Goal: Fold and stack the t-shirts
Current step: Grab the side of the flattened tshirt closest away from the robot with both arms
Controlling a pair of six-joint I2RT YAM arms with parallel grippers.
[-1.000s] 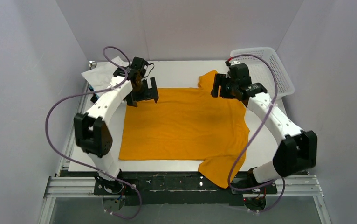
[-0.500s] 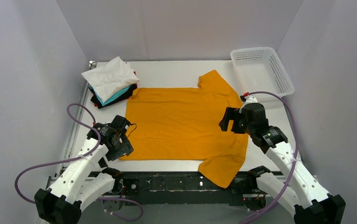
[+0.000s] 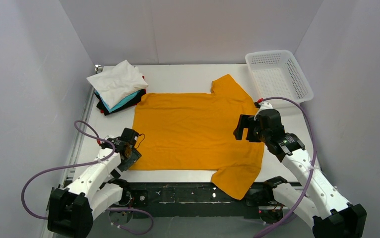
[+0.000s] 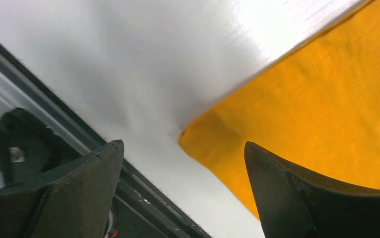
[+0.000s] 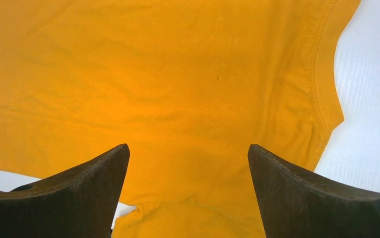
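Both sets of jaws are wide open and hold nothing. Nearest to the arms, the left gripper hangs low over the near left corner of the orange shirt. In the left wrist view that corner sits right between the two fingers, with bare white table beside it. The shirt lies flat and spread out in the middle of the table. One sleeve hangs off the near edge, over the black rail.

A bit farther in, the right gripper floats over the right side of the shirt, close to a stitched edge.

I think the step now is to grab the near side of the shirt to start a fold. To do it well, the left gripper should go straight down and pinch both layers at the corner, not just the top one. The right gripper should pick a spot on the same side, so the cloth lifts evenly.

The near edge leaves very little room, so lift up before pulling. Farther back there is open white table behind the shirt. The stack of folded shirts sits at the far left, just beside the shirt's far corner. The white basket sits at the far right, near the other sleeve.
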